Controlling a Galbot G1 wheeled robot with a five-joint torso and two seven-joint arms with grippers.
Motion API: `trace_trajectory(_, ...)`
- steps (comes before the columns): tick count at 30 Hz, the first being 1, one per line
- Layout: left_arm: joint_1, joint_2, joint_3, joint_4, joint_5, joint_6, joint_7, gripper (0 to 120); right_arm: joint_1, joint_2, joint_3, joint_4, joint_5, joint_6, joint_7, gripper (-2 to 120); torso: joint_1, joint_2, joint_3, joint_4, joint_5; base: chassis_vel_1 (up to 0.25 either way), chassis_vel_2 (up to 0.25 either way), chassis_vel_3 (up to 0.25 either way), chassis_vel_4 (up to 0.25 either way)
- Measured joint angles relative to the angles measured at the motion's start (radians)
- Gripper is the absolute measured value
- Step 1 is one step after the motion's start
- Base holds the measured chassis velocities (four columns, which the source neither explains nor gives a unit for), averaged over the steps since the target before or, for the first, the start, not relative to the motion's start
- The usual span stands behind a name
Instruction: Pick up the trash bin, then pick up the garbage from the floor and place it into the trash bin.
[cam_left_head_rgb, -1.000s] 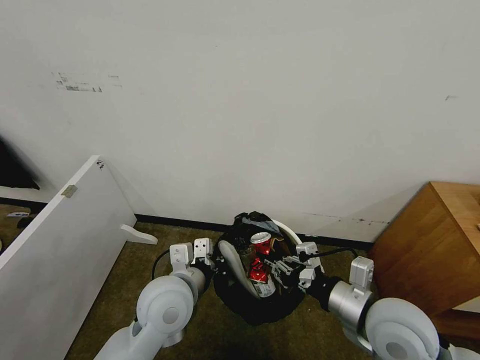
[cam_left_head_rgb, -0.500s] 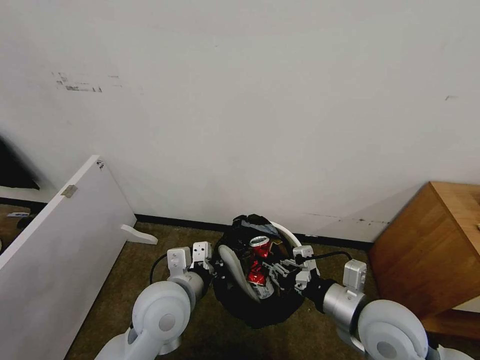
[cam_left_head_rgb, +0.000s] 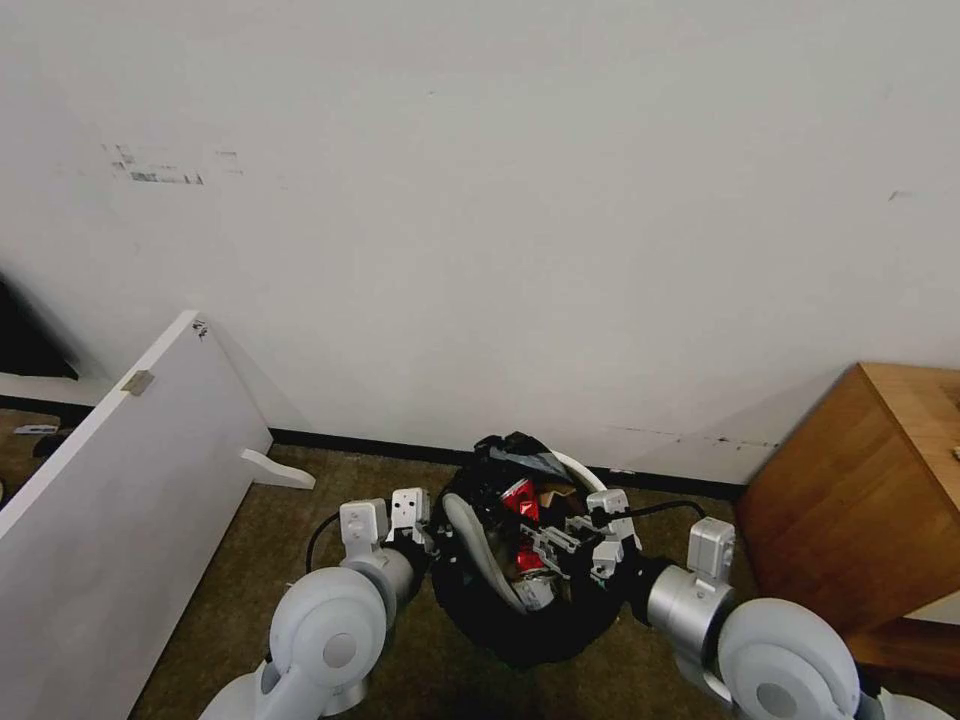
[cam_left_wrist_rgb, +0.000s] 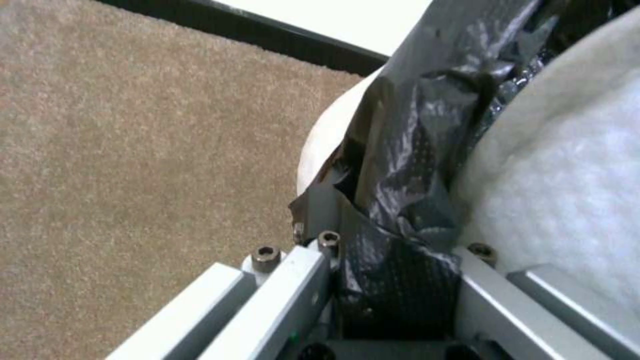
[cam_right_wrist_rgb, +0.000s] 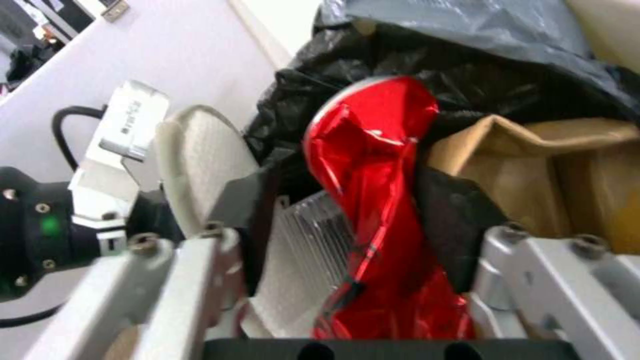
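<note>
The trash bin (cam_left_head_rgb: 500, 620), a white bucket lined with a black bag, stands on the carpet by the wall. My left gripper (cam_left_head_rgb: 425, 535) is shut on its bagged rim (cam_left_wrist_rgb: 393, 280), and the bin's white wall (cam_left_wrist_rgb: 327, 145) shows beside it. My right gripper (cam_left_head_rgb: 545, 545) reaches over the bin's mouth. Its jaws stand open either side of a crumpled red can (cam_right_wrist_rgb: 367, 150), the far pad touching it and the near pad apart. A white slipper (cam_left_head_rgb: 475, 545), a brown paper bag (cam_right_wrist_rgb: 567, 170) and a ribbed clear bottle (cam_right_wrist_rgb: 300, 240) lie inside the bin.
A white board (cam_left_head_rgb: 120, 480) leans at the left. A wooden cabinet (cam_left_head_rgb: 870, 490) stands close on the right. The white wall with its black baseboard (cam_left_head_rgb: 350, 443) is right behind the bin. Brown carpet (cam_left_head_rgb: 270, 520) lies open between the board and the bin.
The red can has tipped from upright to tilted and sits lower in the bin. The right gripper has opened wider. The left gripper keeps its hold.
</note>
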Motion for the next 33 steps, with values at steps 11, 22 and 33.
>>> trace_trajectory(11, -0.016, -0.022, 0.008, 0.014, -0.029, 0.000, -0.037, 0, -0.002, -0.014, 0.014, 0.010, 0.006, 0.006, -0.006, 96, 0.000, 0.000, 0.000, 0.0002, 0.0000, 0.000, 0.000, 0.000, 0.000)
trace_trajectory(22, -0.037, -0.035, 0.013, 0.029, -0.081, 0.000, -0.077, 0, 0.000, -0.016, 0.018, 0.010, 0.007, 0.013, -0.015, 97, 0.000, 0.000, 0.000, 0.0002, 0.0001, 0.000, 0.000, 0.000, 0.000)
trace_trajectory(33, -0.061, -0.049, 0.020, 0.043, -0.141, 0.000, -0.113, 0, 0.001, -0.014, 0.026, 0.009, 0.010, 0.018, -0.024, 97, 0.000, 0.000, 0.000, 0.0002, 0.0001, 0.000, 0.000, 0.000, 0.000)
